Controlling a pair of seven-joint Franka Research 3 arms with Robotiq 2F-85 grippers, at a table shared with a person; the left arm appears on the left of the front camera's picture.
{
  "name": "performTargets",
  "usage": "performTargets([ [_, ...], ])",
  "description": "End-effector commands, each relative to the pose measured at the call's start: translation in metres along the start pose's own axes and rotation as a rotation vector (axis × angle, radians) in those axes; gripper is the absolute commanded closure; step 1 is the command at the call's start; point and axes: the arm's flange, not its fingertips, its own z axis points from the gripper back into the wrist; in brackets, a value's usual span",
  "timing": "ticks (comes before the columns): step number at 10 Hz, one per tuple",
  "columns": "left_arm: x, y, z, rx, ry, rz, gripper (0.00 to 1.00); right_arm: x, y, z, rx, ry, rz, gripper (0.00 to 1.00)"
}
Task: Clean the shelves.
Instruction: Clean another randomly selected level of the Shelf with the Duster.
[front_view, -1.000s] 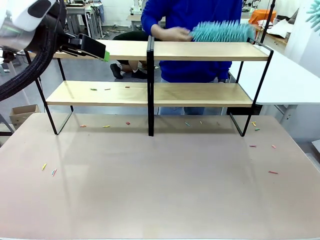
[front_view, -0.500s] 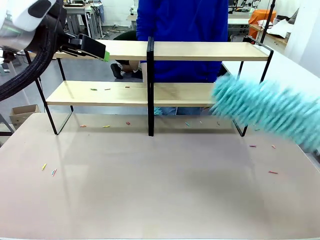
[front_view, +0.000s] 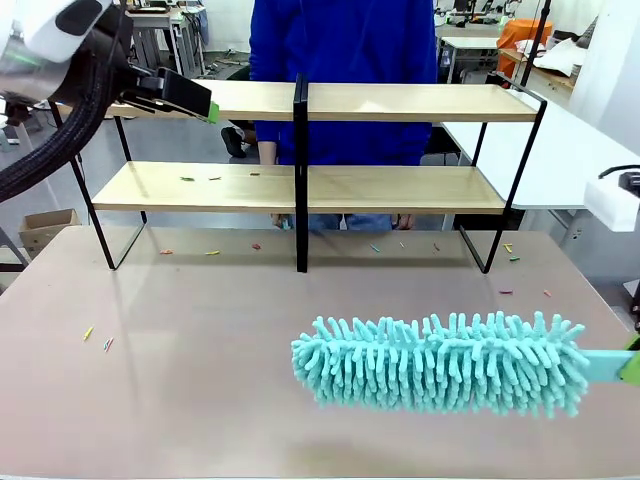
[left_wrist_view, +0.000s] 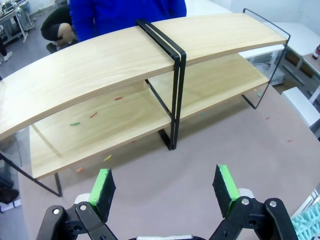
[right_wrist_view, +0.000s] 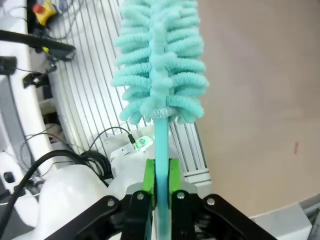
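Right gripper (right_wrist_view: 161, 175): its green pads are pressing from both sides on the thin teal handle (right_wrist_view: 161, 142) of a duster (right_wrist_view: 160, 65), the jaws standing almost together with only the handle between them; the fluffy teal head is pointing straight away from the fingers. In the front view the duster (front_view: 440, 362) is lying level, its handle running off the picture's right edge and its head reaching toward the middle, over the near part of the beige-brown tabletop (front_view: 200, 390); whether the head is touching the surface cannot be told.

Left gripper (left_wrist_view: 165, 185): its jaws are standing wide apart and are holding nothing; in the front view the left gripper (front_view: 208, 106) is hanging at the far left, level with the upper board and in front of its left end, well apart from the duster.

The shelves (front_view: 400, 102) are standing across the far part of the tabletop, two light wooden boards on a thin black frame, with a black centre post (front_view: 300, 170) dividing them; in the left wrist view the shelves (left_wrist_view: 125, 65) are spreading beyond the open fingers. Small coloured scraps (front_view: 200, 179) are lying on the left half of the lower board (front_view: 400, 188); more scraps (front_view: 97, 338) are lying scattered on the tabletop, some near its left edge and some at the right beside the frame's foot.

A person (front_view: 345, 70) in a blue top is standing behind the shelves; a white table (front_view: 560, 150) is standing at the right, behind the frame.
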Motion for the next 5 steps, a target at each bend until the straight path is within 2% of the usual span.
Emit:
performTargets([
  [1,-0.001,0.0,0.001,0.001,-0.003,0.0,0.0,0.017,0.003,-0.01,-0.03,0.05,0.057,0.88],
  [2,-0.001,0.0,0.001,0.001,-0.003,0.0,0.0,0.051,-0.003,-0.034,-0.012,0.053,0.094,0.88],
  [3,-0.001,0.0,0.001,0.001,-0.003,0.0,0.0,0.094,-0.014,-0.06,-0.035,0.023,0.064,0.88],
  [4,-0.001,0.0,0.001,0.001,-0.003,0.0,0.0,0.134,-0.018,-0.074,-0.114,-0.078,-0.025,0.88],
  [5,-0.001,0.0,0.001,0.001,-0.003,0.0,0.0,0.166,-0.024,-0.083,-0.169,-0.109,-0.09,0.88],
])
